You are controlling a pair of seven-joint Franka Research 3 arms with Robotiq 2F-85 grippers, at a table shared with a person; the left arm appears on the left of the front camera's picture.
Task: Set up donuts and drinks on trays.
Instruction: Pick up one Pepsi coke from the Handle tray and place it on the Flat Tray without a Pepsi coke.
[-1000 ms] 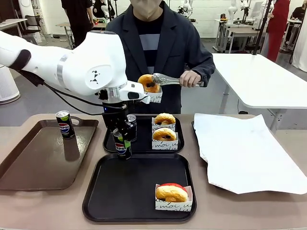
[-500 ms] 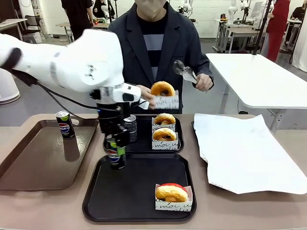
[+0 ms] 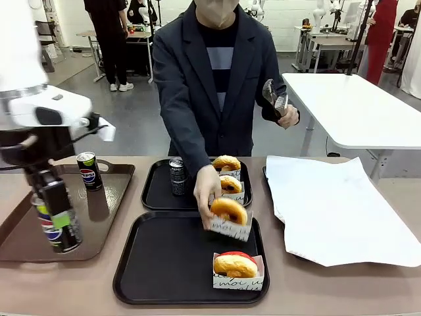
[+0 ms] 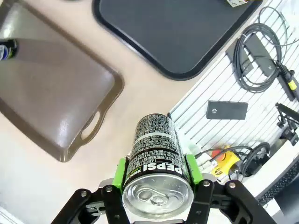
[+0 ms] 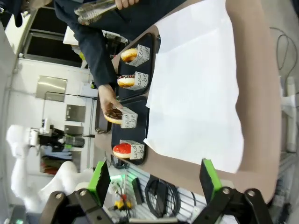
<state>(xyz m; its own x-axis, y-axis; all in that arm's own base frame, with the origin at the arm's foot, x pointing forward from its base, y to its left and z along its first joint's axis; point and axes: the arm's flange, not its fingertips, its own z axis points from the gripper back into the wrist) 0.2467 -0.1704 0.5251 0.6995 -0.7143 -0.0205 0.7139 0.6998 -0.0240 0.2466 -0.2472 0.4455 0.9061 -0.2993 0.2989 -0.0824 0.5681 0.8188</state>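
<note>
L gripper [image 3: 58, 220] clamped on upright Pepsi can [image 3: 56, 217] over bare table; near black tray [image 3: 171, 263] lies to its R.

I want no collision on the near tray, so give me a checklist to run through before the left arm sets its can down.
1. Grip on can: left tool clamps the Pepsi can between its green pads, can upright in the front view. Ok.
2. Can position: held over the bare table, not over a black tray. Not ok.
3. Near black tray: its left half is bare, with one boxed red-topped donut at the front right. Ok.
4. Person's hand is lowering a boxed donut onto that tray's far edge. Not ok; wait.
5. Right tool: open, holding nothing. Ok.
6. Height of can above the tray: clearly raised.
</note>
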